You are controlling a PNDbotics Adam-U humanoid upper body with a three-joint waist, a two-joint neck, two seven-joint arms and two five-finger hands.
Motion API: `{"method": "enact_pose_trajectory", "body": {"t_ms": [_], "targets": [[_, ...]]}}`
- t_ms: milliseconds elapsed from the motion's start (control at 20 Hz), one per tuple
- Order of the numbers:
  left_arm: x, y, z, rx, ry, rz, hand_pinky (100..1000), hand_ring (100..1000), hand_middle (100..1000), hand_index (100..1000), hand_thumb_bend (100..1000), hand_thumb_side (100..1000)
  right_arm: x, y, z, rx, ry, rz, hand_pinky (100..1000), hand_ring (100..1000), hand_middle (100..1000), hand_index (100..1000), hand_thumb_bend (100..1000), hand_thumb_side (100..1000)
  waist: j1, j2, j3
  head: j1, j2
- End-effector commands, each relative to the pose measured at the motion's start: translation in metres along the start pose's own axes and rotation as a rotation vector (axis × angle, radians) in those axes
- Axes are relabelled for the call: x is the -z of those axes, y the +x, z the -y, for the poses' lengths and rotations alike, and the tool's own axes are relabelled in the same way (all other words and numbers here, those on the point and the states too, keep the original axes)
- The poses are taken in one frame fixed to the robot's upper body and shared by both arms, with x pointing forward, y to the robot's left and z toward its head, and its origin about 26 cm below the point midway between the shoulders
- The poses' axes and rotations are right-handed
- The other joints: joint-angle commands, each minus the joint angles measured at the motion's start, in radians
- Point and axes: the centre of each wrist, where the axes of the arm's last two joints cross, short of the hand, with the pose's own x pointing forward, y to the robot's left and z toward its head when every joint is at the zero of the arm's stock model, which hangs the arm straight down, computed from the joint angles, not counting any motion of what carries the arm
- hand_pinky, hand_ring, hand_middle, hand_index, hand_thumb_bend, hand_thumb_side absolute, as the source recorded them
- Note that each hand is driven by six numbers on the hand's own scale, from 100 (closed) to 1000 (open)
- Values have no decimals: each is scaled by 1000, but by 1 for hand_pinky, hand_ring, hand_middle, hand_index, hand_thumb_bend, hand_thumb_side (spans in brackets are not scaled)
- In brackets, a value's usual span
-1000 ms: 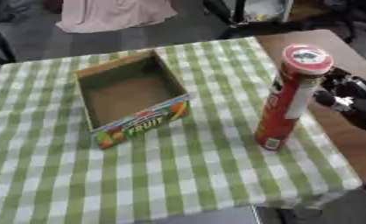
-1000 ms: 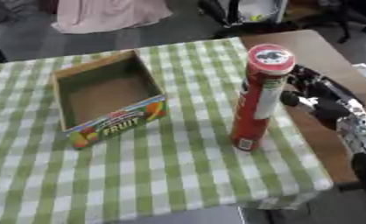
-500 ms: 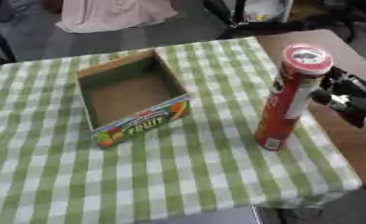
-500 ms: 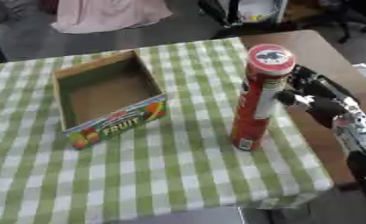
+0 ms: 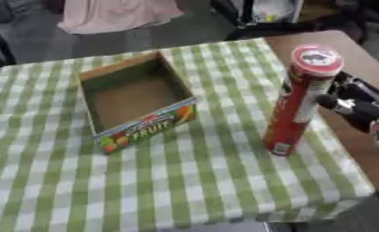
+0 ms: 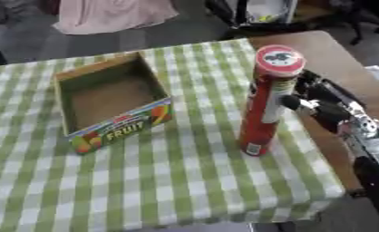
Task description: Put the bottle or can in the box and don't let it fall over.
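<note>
Your tall red can (image 6: 265, 102) stands upright on the green checked cloth (image 6: 177, 181) that covers the counter — well to the right of the open cardboard box (image 5: 137, 100), which has "FRUIT" printed on its front. Your right hand (image 6: 323, 106) sits just beside the can's right side, level with its upper half; whether its fingers touch or curl round the can, you cannot tell from here.

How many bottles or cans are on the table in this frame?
1. A tall red cylindrical can stands upright on the green checked tablecloth, right of the open cardboard fruit box, with the right hand beside it. None seems hidden.
</note>
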Motion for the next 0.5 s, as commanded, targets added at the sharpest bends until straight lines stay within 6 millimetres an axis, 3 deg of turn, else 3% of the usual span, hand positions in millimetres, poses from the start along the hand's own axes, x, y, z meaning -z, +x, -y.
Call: {"method": "enact_pose_trajectory", "body": {"t_ms": [50, 500], "targets": [[4, 8, -3, 6, -3, 28, 752, 788, 739, 812, 723, 624, 6, 12, 1, -18, 24, 32, 757, 1000, 1000, 912, 737, 303, -1, -3, 1, -3, 0], [4, 7, -3, 5, -5, 25, 753, 788, 737, 812, 721, 624, 8, 11, -3, 16, 61, 57, 753, 985, 1000, 913, 755, 260, 0, -1, 1, -6, 0]]}}
